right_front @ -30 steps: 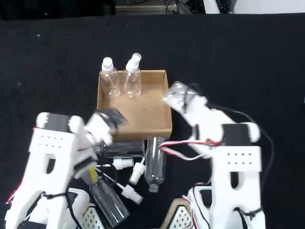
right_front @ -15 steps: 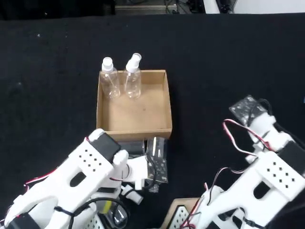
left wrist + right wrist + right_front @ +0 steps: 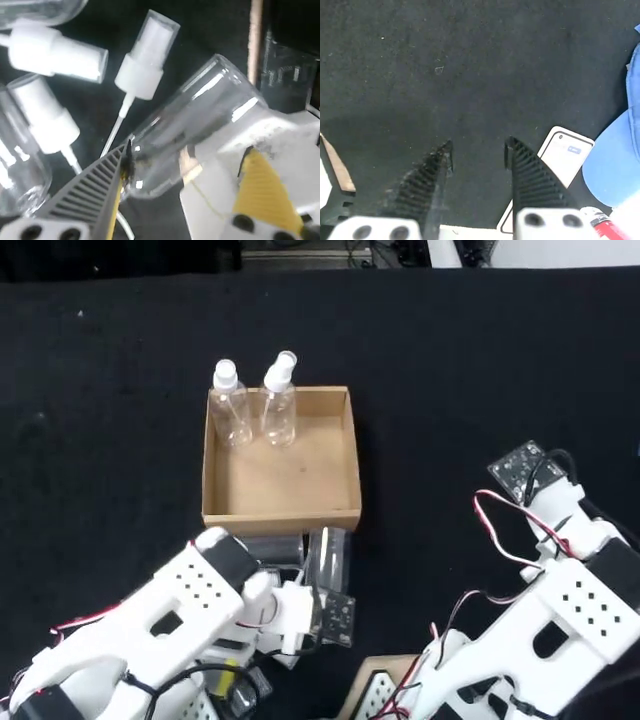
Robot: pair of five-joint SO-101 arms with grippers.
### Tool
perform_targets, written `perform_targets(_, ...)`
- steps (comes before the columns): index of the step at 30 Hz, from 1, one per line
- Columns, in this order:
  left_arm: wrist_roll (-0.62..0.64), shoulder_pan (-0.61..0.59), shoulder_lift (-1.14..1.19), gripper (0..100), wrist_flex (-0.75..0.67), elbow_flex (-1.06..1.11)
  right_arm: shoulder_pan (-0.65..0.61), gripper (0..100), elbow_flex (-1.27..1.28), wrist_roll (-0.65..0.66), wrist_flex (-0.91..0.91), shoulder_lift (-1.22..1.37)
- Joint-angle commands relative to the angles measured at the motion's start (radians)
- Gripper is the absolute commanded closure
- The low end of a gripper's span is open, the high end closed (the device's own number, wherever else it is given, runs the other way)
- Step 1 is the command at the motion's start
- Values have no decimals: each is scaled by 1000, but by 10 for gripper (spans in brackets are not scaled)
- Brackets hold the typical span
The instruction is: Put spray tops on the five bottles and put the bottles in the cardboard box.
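Uncapped clear bottle (image 3: 327, 552) lying on its side on the black table (image 3: 120, 360), well short of the cardboard box (image 3: 282, 515). The left gripper (image 3: 180, 155) straddles it: the jaws stand parted, one on each side of the body toward the end nearer the box, the ribbed grey jaw touching the wall; no squeeze is evident and the bottle rests on the table. Loose spray tops (image 3: 145, 62) with thin dip tubes lie close beside it, and another clear bottle (image 3: 17, 175) lies past them. Two capped bottles (image 3: 231, 415) stand upright in the box against its far wall. The right gripper (image 3: 477, 147) hangs well apart over bare table near a phone (image 3: 565, 150), jaws parted and holding nothing. Handling, as judged: the bottle looks empty, light and thin-walled, smooth and round, so it is apt to roll or slide out of a shallow pinch and to dent under a hard one. The better hold is across the middle of the cylindrical body, jaws square to its axis, neck left free for a spray top.
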Motion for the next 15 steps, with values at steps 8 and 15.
perform_targets(8, 89, 10, -17, 695, -308, 163, 18, 850, -30, 6, -23, -12)
perform_targets(15, 127, 19, -17, 698, -339, 168, 18, 850, -30, 6, -23, -12)
